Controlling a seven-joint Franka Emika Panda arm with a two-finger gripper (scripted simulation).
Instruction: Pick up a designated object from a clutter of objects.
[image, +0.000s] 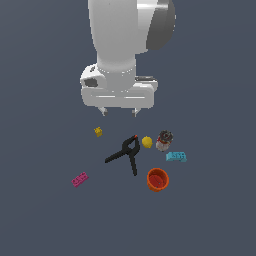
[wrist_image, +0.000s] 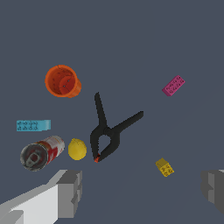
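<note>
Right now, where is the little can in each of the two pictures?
Exterior view: the can sits right of centre, between the yellow ball and the cyan brick, below the open gripper.
Wrist view: the can lies on its side, near the picture's edge, beside the ball.
Shared landmark: the black clamp, just past the ball from the can.

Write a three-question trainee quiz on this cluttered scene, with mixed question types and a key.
1. True or false: the end effector is gripping the small can.
2. In the exterior view, what lies directly between the black clamp and the small can? A) pink brick B) yellow ball C) orange-red cup
3. What colour is the brick nearest the small can?

Key: 1 false; it hangs open above the clutter. 2 B. 3 cyan.
</note>
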